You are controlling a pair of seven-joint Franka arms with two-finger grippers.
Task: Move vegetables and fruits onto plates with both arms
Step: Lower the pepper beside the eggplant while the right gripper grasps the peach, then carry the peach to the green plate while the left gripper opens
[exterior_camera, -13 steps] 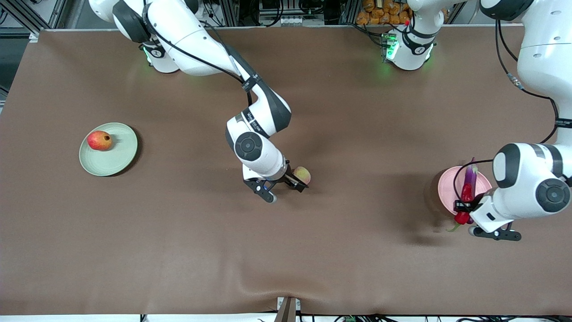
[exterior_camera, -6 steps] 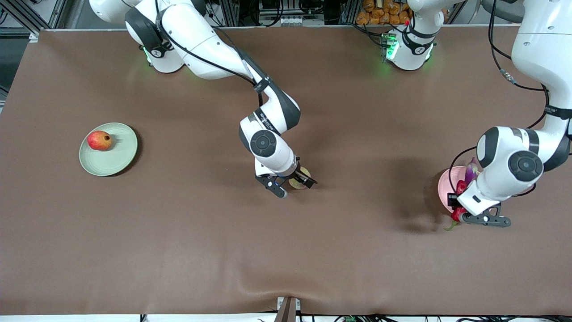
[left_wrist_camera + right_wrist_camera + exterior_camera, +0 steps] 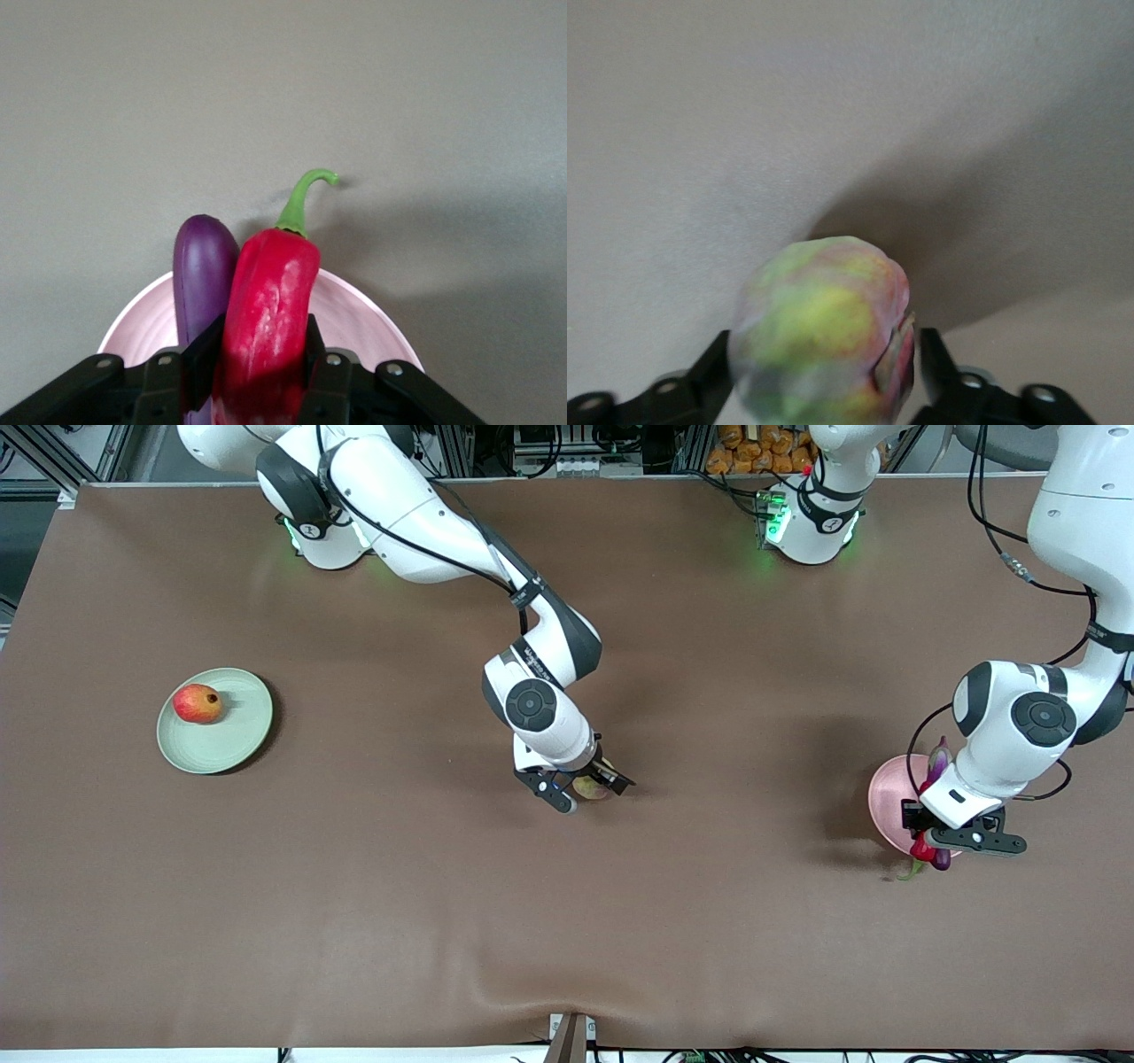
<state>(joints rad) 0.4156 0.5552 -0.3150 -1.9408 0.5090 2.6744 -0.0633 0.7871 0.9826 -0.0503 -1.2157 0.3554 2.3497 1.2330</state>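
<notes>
At mid-table, well toward the left arm's end from the green plate (image 3: 215,720) holding the apple (image 3: 197,703), the right gripper (image 3: 583,788) straddles the peach (image 3: 822,336), fingers still wide open around its sides on the brown table (image 3: 354,886). The left gripper (image 3: 932,841) pinches the red chili pepper (image 3: 266,319) over the pink plate (image 3: 354,310), its length alongside the eggplant (image 3: 202,274) lying there.
</notes>
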